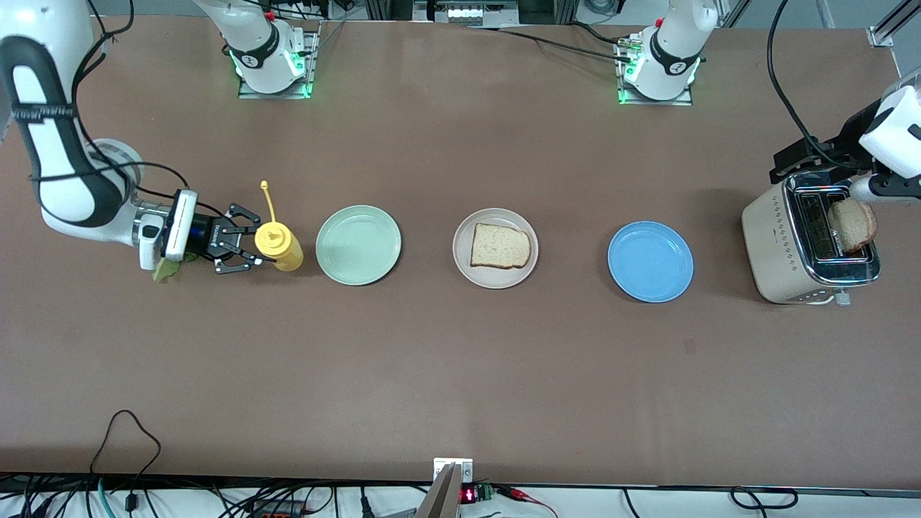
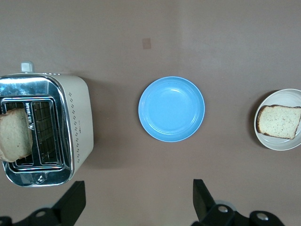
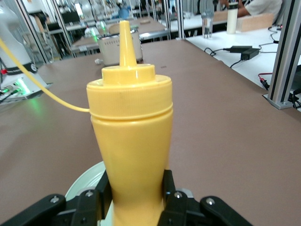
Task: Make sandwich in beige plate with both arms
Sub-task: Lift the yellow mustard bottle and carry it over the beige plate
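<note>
Beige plate holds one bread slice; right end effector pinches yellow bottle; left end effector spread

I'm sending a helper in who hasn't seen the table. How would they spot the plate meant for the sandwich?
Three plates sit in a row across the table. Take the middle one, the beige plate: it alone carries a bread slice.
</note>
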`<action>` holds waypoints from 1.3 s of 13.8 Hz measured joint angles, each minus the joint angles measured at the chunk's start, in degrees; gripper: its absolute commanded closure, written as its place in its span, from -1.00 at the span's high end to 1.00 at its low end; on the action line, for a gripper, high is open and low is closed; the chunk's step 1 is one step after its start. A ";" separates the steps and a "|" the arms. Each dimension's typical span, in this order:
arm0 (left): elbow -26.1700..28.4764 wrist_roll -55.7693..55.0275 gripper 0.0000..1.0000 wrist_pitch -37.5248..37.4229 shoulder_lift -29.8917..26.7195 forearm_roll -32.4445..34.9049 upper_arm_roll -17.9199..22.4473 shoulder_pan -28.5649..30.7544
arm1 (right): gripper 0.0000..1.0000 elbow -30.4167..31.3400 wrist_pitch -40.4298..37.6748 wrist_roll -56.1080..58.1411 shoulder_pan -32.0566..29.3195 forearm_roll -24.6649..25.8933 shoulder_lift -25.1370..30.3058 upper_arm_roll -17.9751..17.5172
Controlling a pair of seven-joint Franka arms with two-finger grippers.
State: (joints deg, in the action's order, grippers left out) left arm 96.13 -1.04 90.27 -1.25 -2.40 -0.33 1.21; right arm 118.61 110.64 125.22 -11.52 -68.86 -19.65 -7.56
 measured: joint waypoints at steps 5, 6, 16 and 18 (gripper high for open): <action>0.01 -0.07 1.00 0.00 0.00 0.00 0.03 0.13 | -1.00 0.14 10.74 -16.56 5.06 10.61 6.17 -4.72; 0.01 -0.07 1.00 0.00 0.00 0.00 0.03 0.13 | -1.00 0.20 12.40 -20.11 5.94 12.66 7.14 -5.72; 0.01 -0.04 1.00 -0.03 -0.01 0.03 0.28 1.42 | -1.00 -5.13 19.65 -70.36 19.40 51.03 10.37 -12.76; 0.01 -0.04 1.00 -0.03 -0.01 0.03 0.27 1.50 | -1.00 -5.94 19.67 -78.03 23.55 57.53 9.95 -12.81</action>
State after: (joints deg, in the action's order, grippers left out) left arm 96.14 -1.07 90.25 -1.26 -2.37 -0.06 2.71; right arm 112.66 130.31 47.19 12.02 -11.33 -9.71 -20.37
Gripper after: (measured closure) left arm 0.000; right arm 0.542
